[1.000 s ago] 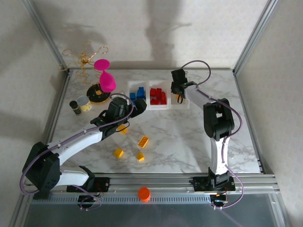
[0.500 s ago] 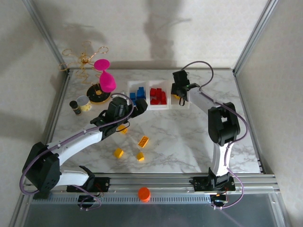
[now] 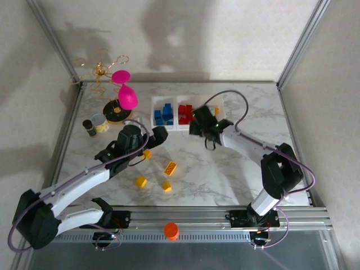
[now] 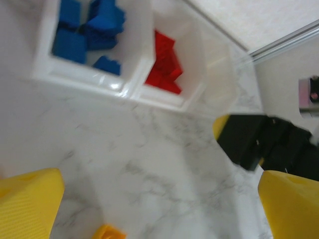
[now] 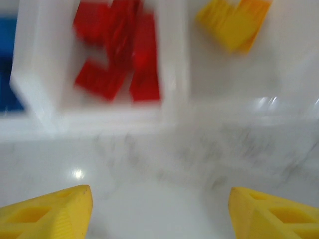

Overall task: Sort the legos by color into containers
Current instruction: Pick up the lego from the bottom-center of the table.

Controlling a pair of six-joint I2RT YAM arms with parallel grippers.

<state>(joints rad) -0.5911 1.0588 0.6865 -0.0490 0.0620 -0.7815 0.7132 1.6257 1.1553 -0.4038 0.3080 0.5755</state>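
On your left gripper (image 3: 158,135) the fingers stood spread and empty, a yellow lego (image 4: 108,232) just beneath them on the tabletop (image 3: 225,169). The right gripper (image 3: 195,126), fingers spread too, faced the containers (image 5: 172,50). Gathering yellows seemed underway; next, lower and pinch it.

Both arms extended forward, angled inward; left hand (image 3: 156,136), right hand (image 3: 195,125) spread wide, empty.

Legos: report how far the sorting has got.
Done: blue legos sit in the left bin of the containers, red legos in the middle one, and at least one yellow lego in the right bin. In hand: nothing; the left gripper and right gripper are both open and empty. Left: four loose yellow legos on the table.
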